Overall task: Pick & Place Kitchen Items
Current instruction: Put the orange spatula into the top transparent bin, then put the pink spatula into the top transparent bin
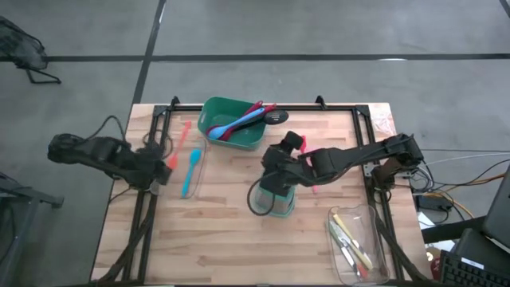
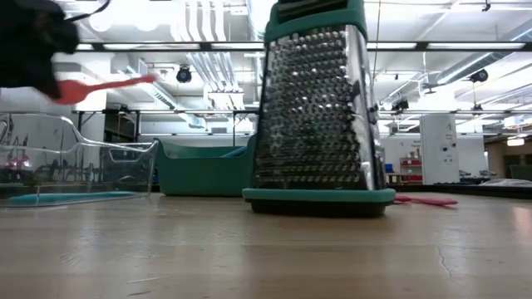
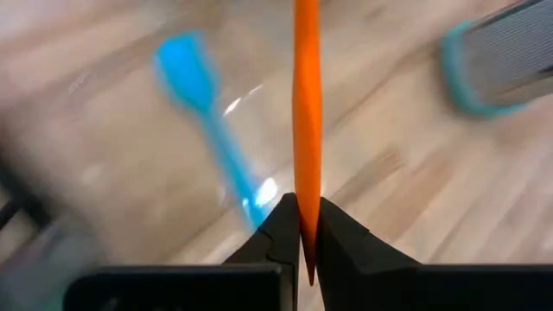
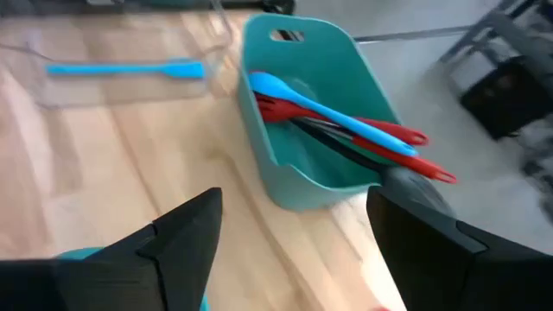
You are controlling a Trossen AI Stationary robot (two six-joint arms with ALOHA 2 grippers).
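My left gripper [image 1: 163, 169] is at the table's left, shut on an orange spatula [image 1: 180, 143] that it holds above a clear tray [image 2: 125, 166]. A blue spatula [image 1: 191, 171] lies flat in that tray. My right gripper [image 4: 294, 242] is open over the top of a teal-and-steel box grater [image 1: 276, 199], which stands upright at mid-table; I cannot tell whether it touches the grater. A green tub [image 1: 233, 121] at the far edge holds a blue spoon [image 4: 328, 108] and red spoons [image 4: 406, 155]. A black slotted spoon [image 1: 276, 117] rests in the tub, its head out over the rim. My left gripper pinches the orange spatula between its two fingers at one end [image 3: 304, 231], edge-on to the wrist camera. The spatula runs straight forward past the fingertips. In the low view it is lifted clear and nearly level [image 2: 104, 85], above the clear tray.
A second clear tray [image 1: 358, 243] with pale-handled tools lies at the near right. A pink-red utensil [image 1: 313, 187] lies on the wood beside the grater, under my right arm. Bare wood lies at the near middle of the table.
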